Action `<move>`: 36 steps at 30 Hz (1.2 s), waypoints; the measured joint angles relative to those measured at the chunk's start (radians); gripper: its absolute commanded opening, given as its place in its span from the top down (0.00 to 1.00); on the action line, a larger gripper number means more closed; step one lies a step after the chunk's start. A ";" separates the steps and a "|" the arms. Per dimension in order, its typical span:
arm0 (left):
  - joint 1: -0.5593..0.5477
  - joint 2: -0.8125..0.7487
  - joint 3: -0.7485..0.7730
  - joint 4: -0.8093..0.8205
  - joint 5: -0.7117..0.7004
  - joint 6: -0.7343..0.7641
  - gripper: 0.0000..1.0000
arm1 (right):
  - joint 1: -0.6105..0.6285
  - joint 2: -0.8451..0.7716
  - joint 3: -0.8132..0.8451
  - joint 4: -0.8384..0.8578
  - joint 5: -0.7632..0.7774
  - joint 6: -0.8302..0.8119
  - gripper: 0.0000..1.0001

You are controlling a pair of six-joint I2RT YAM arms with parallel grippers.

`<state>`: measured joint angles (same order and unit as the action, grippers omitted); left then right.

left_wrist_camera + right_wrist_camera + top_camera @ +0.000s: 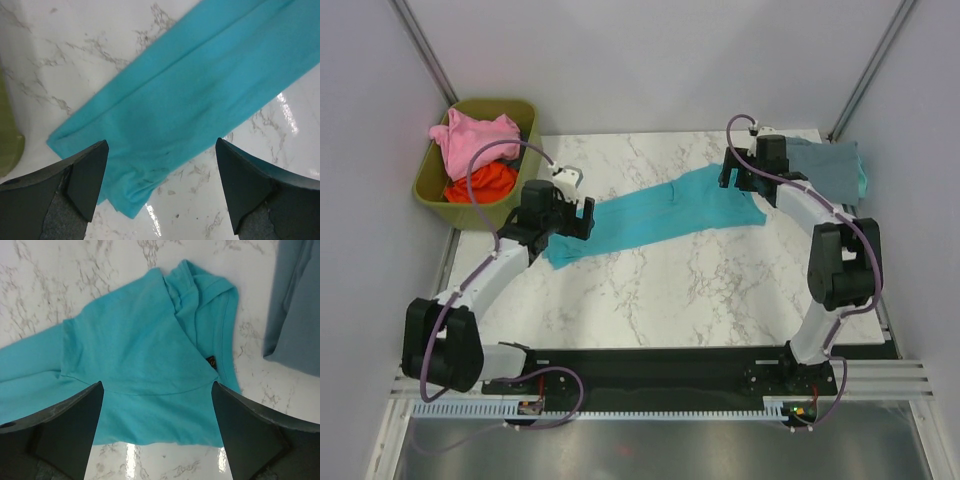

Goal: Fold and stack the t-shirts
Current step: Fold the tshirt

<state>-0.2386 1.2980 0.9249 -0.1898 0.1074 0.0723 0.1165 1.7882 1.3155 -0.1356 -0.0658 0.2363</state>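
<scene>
A bright teal t-shirt lies folded into a long strip, slanting across the marble table. My left gripper is open above its lower left end. My right gripper is open above its collar end at the upper right. Neither gripper holds cloth. A dusty grey-blue t-shirt lies at the back right corner and also shows in the right wrist view. A pink t-shirt and an orange-red t-shirt sit in the olive-green bin.
The bin stands on the table's back left corner and shows at the left edge of the left wrist view. Grey walls close in both sides. A black base rail runs along the table's near edge.
</scene>
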 measured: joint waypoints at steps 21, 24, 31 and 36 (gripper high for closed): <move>0.015 0.447 0.238 -0.047 0.026 -0.014 0.05 | 0.027 0.370 0.234 -0.077 -0.053 -0.029 0.02; 0.015 0.462 0.239 -0.089 0.026 -0.023 0.07 | 0.022 0.388 0.255 -0.075 -0.058 -0.019 0.02; 0.015 0.433 0.179 -0.135 0.027 -0.028 0.06 | 0.014 0.399 0.266 -0.070 -0.073 -0.002 0.02; 0.015 0.435 0.154 -0.188 0.048 -0.032 0.06 | 0.010 0.449 0.338 -0.062 -0.092 0.013 0.02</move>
<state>-0.2237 1.7325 1.0786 -0.3779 0.1558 0.0406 0.1268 2.2375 1.6535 -0.1974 -0.1577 0.2489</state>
